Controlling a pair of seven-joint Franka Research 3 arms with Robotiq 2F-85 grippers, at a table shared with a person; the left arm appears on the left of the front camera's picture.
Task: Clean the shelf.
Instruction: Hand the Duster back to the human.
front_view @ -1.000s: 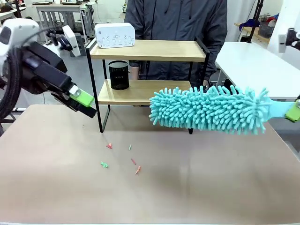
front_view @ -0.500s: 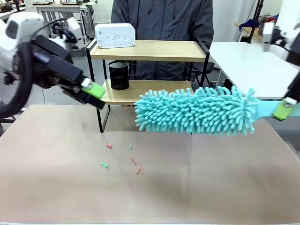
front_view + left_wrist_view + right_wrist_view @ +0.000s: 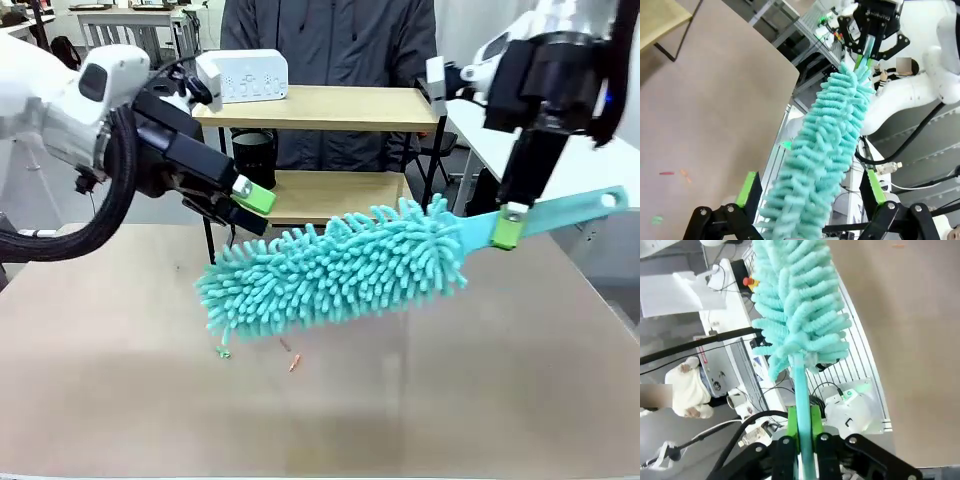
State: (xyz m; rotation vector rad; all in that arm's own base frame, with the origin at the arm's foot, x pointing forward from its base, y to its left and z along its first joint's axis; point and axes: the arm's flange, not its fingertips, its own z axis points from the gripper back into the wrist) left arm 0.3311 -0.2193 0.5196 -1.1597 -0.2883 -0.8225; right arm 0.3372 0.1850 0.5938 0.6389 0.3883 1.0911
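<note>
- Your right pincer (image 3: 508,228) is clamped on the thin flat handle of the teal duster (image 3: 335,270). The fluffy head hangs off to one side and tilts down toward the surface (image 3: 450,410). With that much head hanging off a narrow grip, the handle could swivel between the pads on any firm push.
- Your left pincer (image 3: 250,198) is wide open and holds nothing. It hovers just in front of the shelf's left side, and the duster's tip lies in line with its jaws. I cannot tell whether they touch. Swing either arm carelessly and the two will foul.
- The shelf (image 3: 320,106) stands at the surface's far edge, near the middle, behind the duster.
- A white device (image 3: 245,75) sits at the top board's left end, and a black cup (image 3: 253,158) sits at the lower board's left end. A broad sweep could shove either one off.
- The duster's low tip hangs above the coloured scraps (image 3: 291,363) near the surface's middle and could scatter them.
- A person (image 3: 330,45) stands close behind the shelf, so a hard push on the light frame could slide it toward them.
</note>
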